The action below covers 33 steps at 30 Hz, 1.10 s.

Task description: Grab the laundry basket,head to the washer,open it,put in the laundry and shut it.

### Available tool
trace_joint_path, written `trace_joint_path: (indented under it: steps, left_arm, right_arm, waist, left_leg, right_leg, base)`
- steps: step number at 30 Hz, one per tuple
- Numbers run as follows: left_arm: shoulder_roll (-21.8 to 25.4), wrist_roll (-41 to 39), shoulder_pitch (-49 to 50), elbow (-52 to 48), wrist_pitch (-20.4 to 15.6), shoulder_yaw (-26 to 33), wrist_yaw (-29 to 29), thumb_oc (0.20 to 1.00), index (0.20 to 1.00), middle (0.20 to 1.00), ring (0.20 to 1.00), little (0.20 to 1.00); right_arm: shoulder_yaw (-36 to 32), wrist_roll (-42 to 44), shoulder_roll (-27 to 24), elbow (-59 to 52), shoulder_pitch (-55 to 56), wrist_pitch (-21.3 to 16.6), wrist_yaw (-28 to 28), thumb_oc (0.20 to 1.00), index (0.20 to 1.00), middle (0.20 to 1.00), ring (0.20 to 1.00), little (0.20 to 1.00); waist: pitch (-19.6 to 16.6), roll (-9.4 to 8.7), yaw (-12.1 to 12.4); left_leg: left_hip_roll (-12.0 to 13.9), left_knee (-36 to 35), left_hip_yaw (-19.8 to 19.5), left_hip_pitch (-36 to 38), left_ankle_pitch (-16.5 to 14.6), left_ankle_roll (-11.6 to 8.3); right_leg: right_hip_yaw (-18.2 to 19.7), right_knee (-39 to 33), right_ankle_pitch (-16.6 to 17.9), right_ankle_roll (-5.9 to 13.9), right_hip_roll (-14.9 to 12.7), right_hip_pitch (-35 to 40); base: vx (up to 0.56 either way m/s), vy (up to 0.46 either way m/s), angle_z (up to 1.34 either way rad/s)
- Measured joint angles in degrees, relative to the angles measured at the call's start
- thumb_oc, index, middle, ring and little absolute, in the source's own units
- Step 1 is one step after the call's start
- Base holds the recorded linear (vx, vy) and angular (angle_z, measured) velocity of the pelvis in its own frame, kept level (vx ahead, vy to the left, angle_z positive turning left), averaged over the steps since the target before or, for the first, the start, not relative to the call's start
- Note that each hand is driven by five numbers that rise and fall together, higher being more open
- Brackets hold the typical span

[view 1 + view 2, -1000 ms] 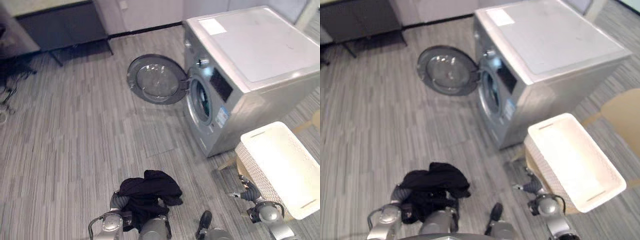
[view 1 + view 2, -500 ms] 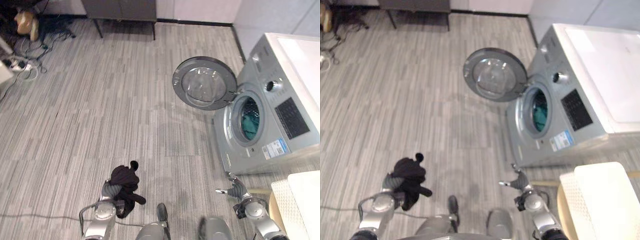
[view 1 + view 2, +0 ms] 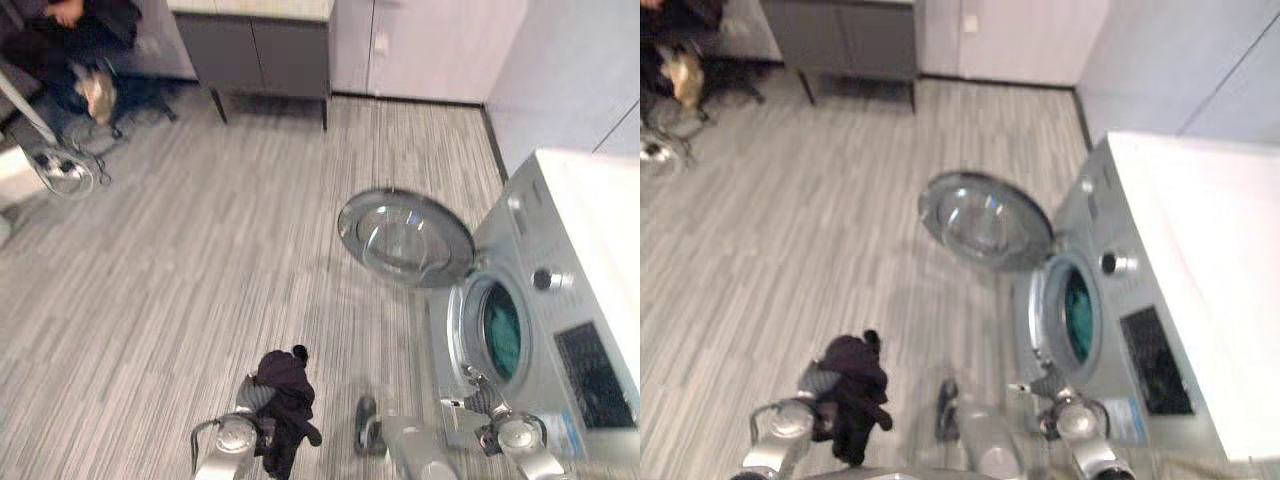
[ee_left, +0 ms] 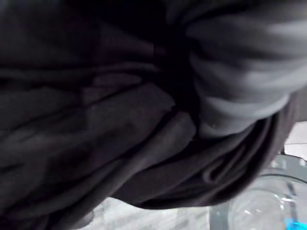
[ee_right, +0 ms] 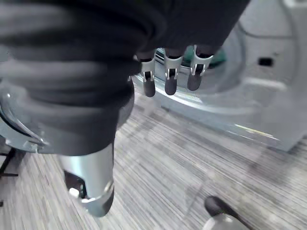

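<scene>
Low by open washer (image 3: 545,330), L hand (image 3: 258,395) grips dark clothes (image 3: 285,400), R hand (image 5: 168,72) fingers relaxed

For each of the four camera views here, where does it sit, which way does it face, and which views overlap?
Left eye view: on the head, facing down at the floor; washer with open door, left hand clutching dark laundry.
Right eye view: same head, slightly offset; same scene, right hand near the drum opening.
Left wrist view: on the left wrist, pressed against the dark laundry.
Right wrist view: on the right wrist, fingers relaxed, facing the drum opening.
Shared: all four catch the washer.
</scene>
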Motion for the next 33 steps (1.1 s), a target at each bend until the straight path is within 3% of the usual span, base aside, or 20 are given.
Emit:
trace_joint_path:
  steps: [1,2,4,7,8,10,11,14,15,16,17,19,20,22,24,26,28,29,32,33]
  left_arm:
    - [-0.01,0.0,0.1,-0.05,0.0,-0.09,0.04,0.2,0.2,0.2,0.2,0.2]
    - [-0.11,-0.01,0.35,0.03,0.12,0.03,-0.05,0.2,0.2,0.2,0.2,0.2]
    - [0.14,-0.01,0.31,-0.05,0.15,0.06,-0.01,0.2,0.2,0.2,0.2,0.2]
    - [0.82,-0.01,-0.36,-1.11,0.11,-0.07,-0.04,0.2,0.2,0.2,0.2,0.2]
    - [0.72,-0.01,-0.47,-1.05,0.02,-0.25,-0.17,0.2,0.2,0.2,0.2,0.2]
    - [0.7,-0.03,-0.28,-1.04,0.02,-0.65,-0.13,0.2,0.2,0.2,0.2,0.2]
    - [0.86,-0.04,0.02,-0.92,0.04,-0.76,-0.19,0.2,0.2,0.2,0.2,0.2]
    - [0.93,0.01,-1.52,-0.22,0.05,-1.34,-0.29,0.2,0.2,0.2,0.2,0.2]
    - [0.96,0.06,-1.87,0.89,-0.03,-1.82,-0.44,0.2,0.2,0.2,0.2,0.2]
    - [0.94,0.08,-1.08,1.35,0.13,-2.35,-0.68,0.2,0.2,0.2,0.2,0.2]
    - [1.07,1.04,-0.85,1.35,0.13,-3.95,-1.09,0.2,0.2,0.2,0.2,0.2]
    - [1.59,1.83,-2.35,1.43,0.16,-4.85,-1.07,0.2,0.2,0.2,0.2,0.2]
    - [2.05,2.1,-2.98,0.85,-0.18,-4.98,-1.05,0.2,0.2,0.2,0.2,0.2]
    - [2.6,2.11,-5.65,0.69,-0.12,-4.87,-0.88,0.2,0.2,0.2,0.2,0.2]
    - [3.21,2.08,-6.85,0.6,-0.19,-4.35,-0.74,0.2,0.2,0.2,0.2,0.2]
    - [4.34,1.85,-7.76,0.67,-0.34,-3.43,-0.38,0.2,0.2,0.2,0.2,0.2]
    - [4.52,1.42,-7.85,0.58,-0.62,-2.56,0.01,0.2,0.2,0.2,0.2,0.2]
    - [4.14,1.13,-7.19,-0.6,-0.92,-2.06,0.32,0.2,0.2,0.2,0.2,0.2]
    - [3.88,1.02,-4.13,-1.11,-1.48,-0.26,0.52,0.2,0.2,0.2,0.2,0.2]
    - [3.31,1.0,-3.55,-1.0,-1.36,-0.19,0.69,0.2,0.2,0.2,0.2,0.2]
  right_arm:
    - [-0.22,0.0,-0.1,-0.09,-0.64,-0.12,0.0,1.0,1.0,1.0,1.0,1.0]
    - [0.0,0.01,-0.48,-0.26,-1.43,0.02,-0.12,1.0,1.0,1.0,1.0,1.0]
    - [1.01,0.02,-0.81,-0.66,-1.57,-0.02,-0.16,1.0,1.0,1.0,1.0,1.0]
    - [2.77,0.06,0.3,-0.51,-0.44,-0.05,-0.53,1.0,1.0,1.0,1.0,1.0]
    - [3.21,0.07,1.48,0.56,-0.95,-0.14,-0.73,1.0,1.0,1.0,1.0,1.0]
    - [3.7,0.07,2.02,0.94,-1.13,-0.21,-1.07,1.0,1.0,1.0,1.0,1.0]
    - [3.8,0.07,2.46,1.75,-1.49,-0.27,-1.13,1.0,1.0,1.0,1.0,1.0]
    - [3.67,0.04,2.19,2.35,-0.93,-0.68,-1.08,1.0,1.0,1.0,1.0,1.0]
    - [3.1,0.05,2.61,3.53,-1.26,-0.8,-0.8,1.0,1.0,1.0,1.0,1.0]
    - [3.22,0.05,2.32,3.78,-1.45,-0.8,-0.69,1.0,1.0,1.0,1.0,1.0]
    - [3.18,0.05,1.14,3.46,-0.55,-1.11,-0.45,1.0,1.0,1.0,1.0,1.0]
    - [3.06,0.06,1.06,4.15,-1.42,-0.66,-0.5,1.0,1.0,1.0,1.0,1.0]
    - [2.91,0.06,0.99,4.16,-1.62,-0.53,-0.45,1.0,1.0,1.0,1.0,1.0]
    - [3.28,0.06,0.85,3.71,-2.6,-0.43,-0.44,1.0,1.0,1.0,1.0,1.0]
    - [3.44,0.03,1.56,3.54,-4.09,-0.43,-0.08,1.0,1.0,1.0,1.0,1.0]
    - [3.9,0.0,2.97,2.81,-4.78,-0.4,0.06,1.0,1.0,1.0,1.0,1.0]
    - [4.11,-0.02,3.41,2.64,-4.4,-0.76,-0.02,1.0,1.0,1.0,1.0,1.0]
    - [3.94,-0.12,3.46,2.83,-3.66,-0.78,0.02,1.0,1.0,1.0,1.0,1.0]
    - [2.67,-0.13,3.68,2.54,-2.86,-0.84,-0.07,1.0,1.0,1.0,1.0,1.0]
    - [2.24,-0.11,3.23,2.72,-2.38,-0.6,-0.14,1.0,1.0,1.0,1.0,1.0]
  waist:
    - [-0.03,-0.13,0.74]
    - [-0.02,-0.69,1.52]
    - [0.1,-0.78,0.56]
    - [0.53,-2.02,0.13]
    - [0.82,-2.08,2.35]
    - [1.48,-1.37,2.37]
    - [1.5,-1.23,3.04]
    - [2.63,0.44,1.36]
    - [2.58,0.76,1.57]
    - [2.42,2.0,1.81]
    - [2.09,4.25,-0.27]
    - [2.36,3.86,-1.84]
    - [2.36,3.7,-0.87]
    - [2.5,2.63,-1.55]
    - [2.76,2.48,0.57]
    - [3.33,1.91,1.48]
    - [3.3,1.6,2.17]
    - [3.32,1.2,2.63]
    - [3.32,0.39,3.7]
    - [3.52,1.03,2.72]
  left_leg:
    - [0.03,6.19,-0.28,-3.49,1.03,0.22]
    - [-1.61,7.31,0.34,-6.43,-3.3,0.24]
    - [-4.41,-6.53,0.04,-9.75,-4.95,0.56]
    - [-7.03,-17.59,-2.46,-12.45,-2.39,1.62]
    - [-9.42,-29.84,-8.87,-12.22,1.77,1.25]
    - [-10.37,-31.41,-13.36,-13.8,4.08,1.78]
    - [-11.13,-32.35,-18.63,-13.98,5.18,2.06]
    - [-13.48,-28.6,-19.86,-16.49,9.44,3.65]
    - [-12.93,-30.51,-20.04,-14.74,10.19,5.19]
    - [-11.59,-31.67,-19.47,-13.2,11.67,5.36]
    - [-9.46,-32.63,-17.9,-9.46,12.71,5.18]
    - [-9.5,-35.95,-13.56,-7.32,13.75,6.56]
    - [-9.71,-36.49,-11.41,-7.0,13.75,7.0]
    - [-10.84,-36.47,-3.31,-6.98,12.76,8.53]
    - [-10.21,-36.53,2.29,-6.77,11.77,8.61]
    - [-9.64,-36.55,7.63,-5.37,10.24,8.57]
    - [-9.4,-35.76,9.7,-4.89,8.51,8.04]
    - [-8.86,-36.04,13.09,-4.29,8.39,8.1]
    - [-8.46,-34.41,15.36,-4.21,6.76,6.52]
    - [-7.54,-33.71,15.17,-4.34,6.81,6.04]
  right_leg:
    - [1.07,-1.7,1.06,-0.56,0.0,1.36]
    - [5.21,-5.44,4.51,-1.34,1.11,4.05]
    - [8.42,-11.5,6.48,-1.33,2.62,9.31]
    - [12.16,-16.78,6.38,0.43,3.46,14.41]
    - [16.49,-17.21,5.8,1.17,4.17,15.77]
    - [20.9,-17.82,7.15,0.04,5.3,18.02]
    - [23.06,-17.7,6.83,0.37,5.76,18.78]
    - [26.15,-19.0,5.87,0.86,6.52,22.46]
    - [29.14,-18.14,5.76,1.03,6.72,22.96]
    - [29.57,-16.72,4.43,2.74,7.77,23.29]
    - [30.04,-15.01,1.58,2.87,8.88,24.12]
    - [30.95,-8.85,-2.34,4.61,7.58,20.88]
    - [29.79,-5.71,-4.71,5.46,6.17,18.5]
    - [28.12,-4.25,-5.34,7.05,0.08,14.31]
    - [24.15,-2.31,-5.34,7.97,-3.12,9.69]
    - [9.87,-2.25,-4.81,8.83,-8.68,7.69]
    - [4.46,-2.03,-4.72,9.02,-10.04,7.77]
    - [0.19,2.54,-4.78,8.92,-10.51,6.6]
    - [-5.74,1.14,-5.42,7.67,-10.85,8.93]
    - [-5.51,-0.53,-5.01,8.16,-9.51,9.61]
  base:
    - [0.23,-0.076,-0.95]
    - [0.31,-0.008,-1.18]
    - [0.29,0.045,-0.92]
    - [0.34,0.112,-0.79]
    - [0.28,0.117,-1.39]
    - [0.17,0.103,-1.28]
    - [0.16,0.119,-1.32]
    - [0.3,0.338,-1.2]
    - [0.13,0.18,-1.12]
    - [0.19,0.335,-1.49]
    - [0.1,0.235,-1.2]
    - [0.04,0.166,-1.08]
    - [0.0,0.174,-1.2]
    - [-0.02,0.138,-1.59]
    - [-0.03,0.082,-1.82]
    - [-0.05,0.075,-1.56]
    - [-0.02,0.0,-0.97]
    - [0.03,-0.107,-0.83]
    - [0.01,-0.14,-0.66]
    - [-0.08,-0.136,-0.26]
